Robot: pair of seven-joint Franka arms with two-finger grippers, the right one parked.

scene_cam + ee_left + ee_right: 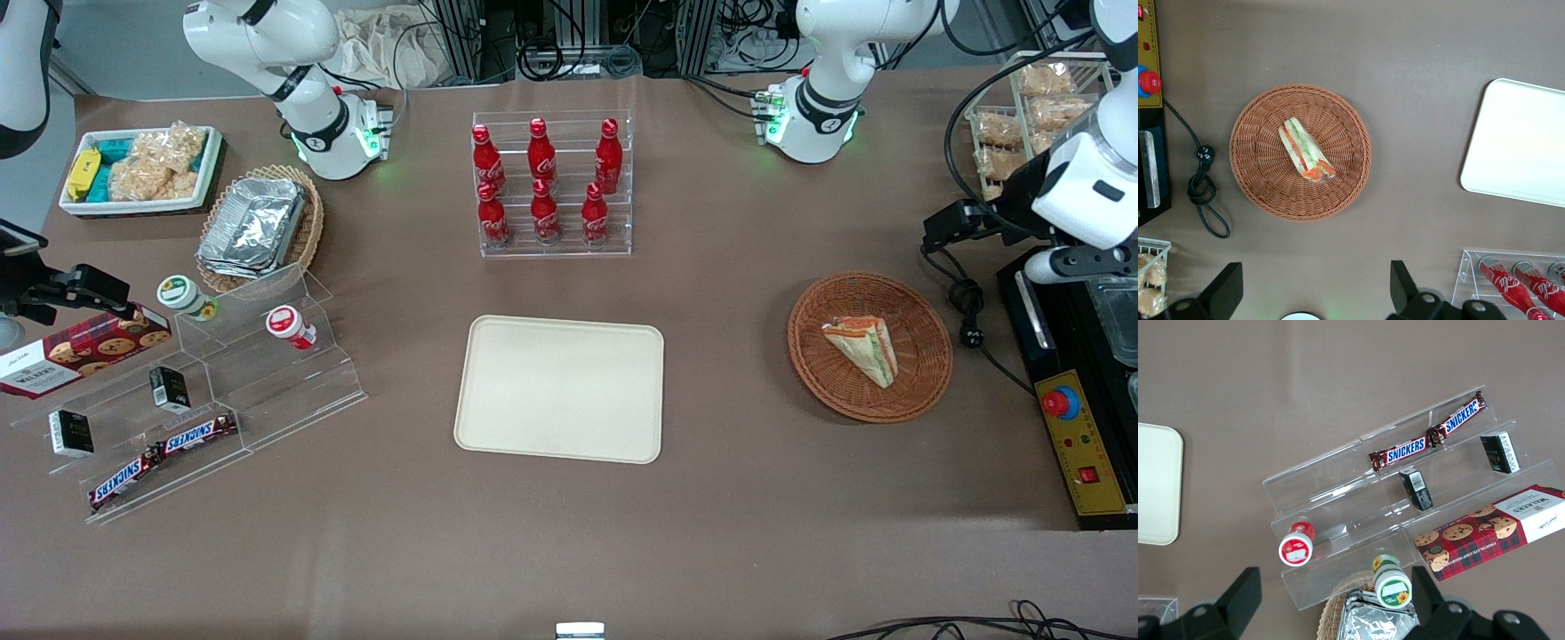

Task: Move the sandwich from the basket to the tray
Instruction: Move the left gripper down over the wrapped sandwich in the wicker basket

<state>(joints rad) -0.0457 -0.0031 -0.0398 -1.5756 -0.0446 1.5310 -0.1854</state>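
The sandwich, a wrapped white-bread wedge with orange-red and green filling, lies in the round reddish-brown basket. The cream tray lies bare near the table's middle, beside the basket toward the parked arm's end. My left gripper hangs high above the table, a little farther from the front camera than the basket and toward the working arm's end. In the left wrist view the gripper is open wide and empty, with the sandwich, basket and tray well below it.
A clear rack of red cola bottles stands farther from the front camera than the tray. A black-and-yellow control box and a coiled cable lie beside the basket. A clear stepped stand with snacks stands at the parked arm's end.
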